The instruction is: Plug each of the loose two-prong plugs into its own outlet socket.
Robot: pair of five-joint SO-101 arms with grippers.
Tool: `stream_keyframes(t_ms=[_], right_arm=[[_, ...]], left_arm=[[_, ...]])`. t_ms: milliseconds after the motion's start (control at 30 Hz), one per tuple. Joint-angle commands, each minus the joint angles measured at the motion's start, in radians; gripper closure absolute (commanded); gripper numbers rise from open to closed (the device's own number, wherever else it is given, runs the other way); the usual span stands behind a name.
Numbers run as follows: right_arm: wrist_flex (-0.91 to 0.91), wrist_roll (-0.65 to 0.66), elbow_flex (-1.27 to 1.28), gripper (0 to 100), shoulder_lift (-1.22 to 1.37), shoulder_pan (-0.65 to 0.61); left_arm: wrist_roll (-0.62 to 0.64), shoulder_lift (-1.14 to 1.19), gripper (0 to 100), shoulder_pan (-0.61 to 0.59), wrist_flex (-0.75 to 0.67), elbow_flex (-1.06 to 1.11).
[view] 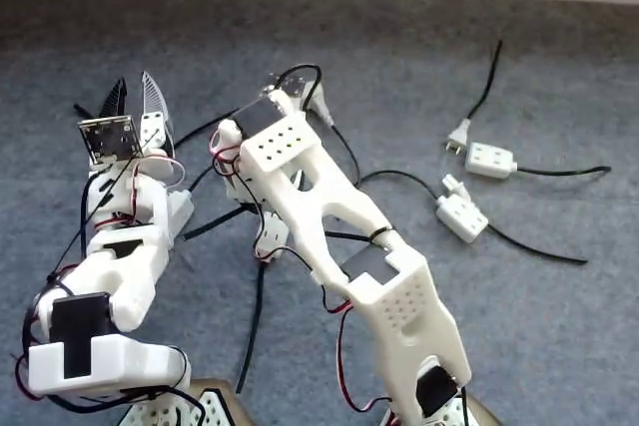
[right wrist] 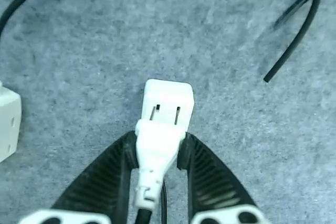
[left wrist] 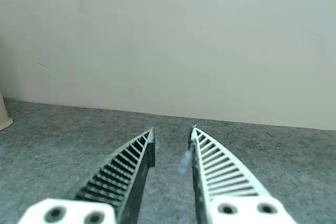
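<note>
My right gripper [right wrist: 157, 142] is shut on a white two-prong plug [right wrist: 155, 150]. The plug's prongs meet the face of a small white outlet socket [right wrist: 169, 95] lying on the grey carpet, and part of each prong still shows. In the high view this gripper [view: 296, 97] is a little left of the middle of the picture, with the plug and socket [view: 319, 110] just past its tip. My left gripper [view: 137, 97] is raised at the far left, open and holding nothing; its fingers [left wrist: 131, 171] point toward a pale wall.
Two more white sockets [view: 489, 159] [view: 461, 216] lie at the right, the nearer one with a plug [view: 457, 139] [view: 454, 187] in it, and each with a black cord trailing off. Another white socket [right wrist: 8, 124] sits beside my right gripper. Black cables [right wrist: 296, 30] cross the carpet nearby.
</note>
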Motion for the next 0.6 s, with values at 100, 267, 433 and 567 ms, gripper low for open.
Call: stream_keyframes(t_ms=[100,267,433,567], right_arm=[[0.039,0.009,0.001,98.8,-0.022,-0.012],[0.041,0.009,0.002,98.9,-0.03,-0.013],[0.035,0.012,0.113,98.9,-0.171,-0.021],[-0.022,0.012,0.206,98.9,-0.245,-0.01]], left_arm=[[-0.002,-0.005,88,0.01,-0.008,-0.005],[-0.002,-0.005,88,0.01,-0.008,-0.005],[-0.002,-0.005,88,0.012,-0.008,-0.005],[-0.002,-0.005,88,0.012,-0.008,-0.005]])
